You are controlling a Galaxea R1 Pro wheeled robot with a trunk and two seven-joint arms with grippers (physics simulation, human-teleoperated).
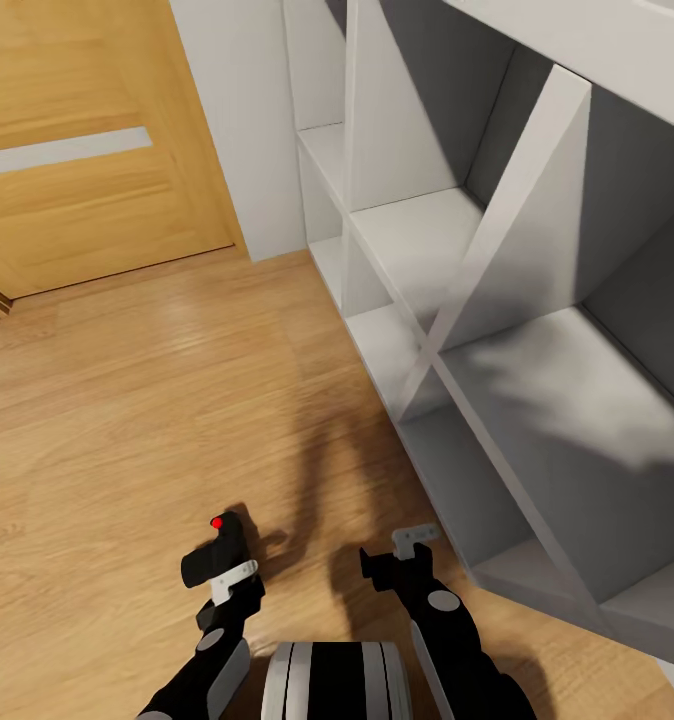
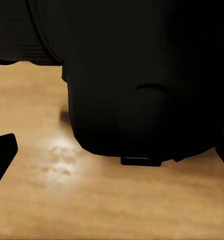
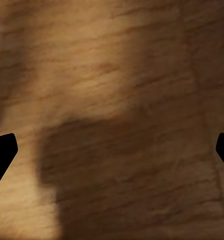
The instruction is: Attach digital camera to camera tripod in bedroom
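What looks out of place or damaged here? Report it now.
Nothing stands out. The left gripper holds the camera over the bare wood floor, the right gripper is open with nothing in it, and the white shelf beside the robot stands intact, its visible cubbies bare.

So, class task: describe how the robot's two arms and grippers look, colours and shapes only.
Both arms are glossy black with round grey discs at the joints. The left gripper and right gripper each have black bodies and fingers, and a pale grey, flat bracket. In the wrist views the fingertips show as black wedges. No cables or markings show.
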